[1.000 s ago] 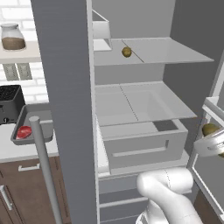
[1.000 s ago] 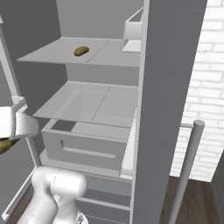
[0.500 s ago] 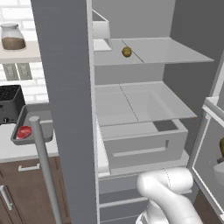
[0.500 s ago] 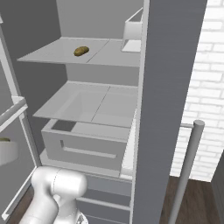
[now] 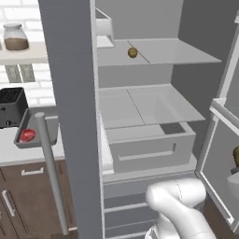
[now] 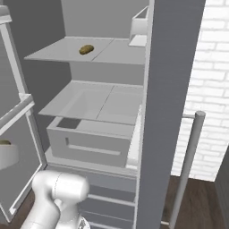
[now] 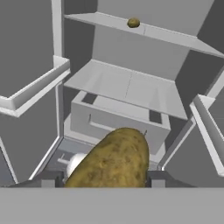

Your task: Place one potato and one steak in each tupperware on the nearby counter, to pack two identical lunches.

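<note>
The gripper [image 7: 105, 183] was clamped on a potato [image 7: 113, 160], its dark fingers [image 7: 49, 179] pressed against both sides, in front of the open fridge [image 5: 154, 107]. A second potato [image 5: 132, 52] lay on the top shelf [image 5: 177, 52]. On the counter [image 5: 18, 151] sat a tupperware [image 5: 44, 126] (holding something red [image 5: 27, 135]) beside the toaster [image 5: 11, 106].

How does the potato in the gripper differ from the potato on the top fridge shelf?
The potato in the gripper sits between the finger tips, outside and higher than the fridge drawer; the potato on the top shelf lies free on the grey shelf. The held one points lengthwise away from the hand camera; the shelf one lies sideways. Both are brown and oval.
</note>
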Robot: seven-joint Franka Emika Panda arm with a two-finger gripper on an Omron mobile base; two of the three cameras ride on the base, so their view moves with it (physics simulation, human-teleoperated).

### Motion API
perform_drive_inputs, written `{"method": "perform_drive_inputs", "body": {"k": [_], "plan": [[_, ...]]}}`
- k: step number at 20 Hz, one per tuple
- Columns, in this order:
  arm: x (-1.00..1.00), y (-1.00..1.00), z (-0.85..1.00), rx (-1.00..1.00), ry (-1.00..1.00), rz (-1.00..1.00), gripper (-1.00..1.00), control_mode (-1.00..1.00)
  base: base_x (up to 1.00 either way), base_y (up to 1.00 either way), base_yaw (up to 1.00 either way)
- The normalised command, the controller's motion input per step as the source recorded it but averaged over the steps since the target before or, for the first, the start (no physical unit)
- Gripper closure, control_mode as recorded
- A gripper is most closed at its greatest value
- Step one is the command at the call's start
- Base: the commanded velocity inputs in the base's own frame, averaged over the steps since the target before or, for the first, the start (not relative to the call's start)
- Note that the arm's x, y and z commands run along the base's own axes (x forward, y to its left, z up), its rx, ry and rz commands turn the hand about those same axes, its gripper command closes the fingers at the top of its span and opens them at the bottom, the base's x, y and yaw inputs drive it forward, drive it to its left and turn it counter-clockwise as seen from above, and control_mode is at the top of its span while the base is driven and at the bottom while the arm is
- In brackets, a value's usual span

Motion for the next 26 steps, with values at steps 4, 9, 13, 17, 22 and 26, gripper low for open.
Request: {"method": "perform_drive_inputs", "body": {"k": [4,9,13,17,22,26], "plan": [[0.00,0.00,0.00,0.00,0.00,0.00,1.00,1.00,-0.81,-0.01,0.00],[0.00,0.00,0.00,0.00,0.00,0.00,1.00,1.00,-0.07,0.46,0.00],[0.00,0.00,0.00,0.00,0.00,0.00,1.00,1.00,0.00,1.00,0.00],[0.00,0.00,0.00,0.00,0.00,0.00,1.00,1.00,-0.36,1.00,0.00],[0.00,0.00,0.00,0.00,0.00,0.00,1.00,1.00,-0.29,0.99,0.00],[0.00,0.00,0.00,0.00,0.00,0.00,1.00,1.00,-0.05,1.00,0.00]]}}
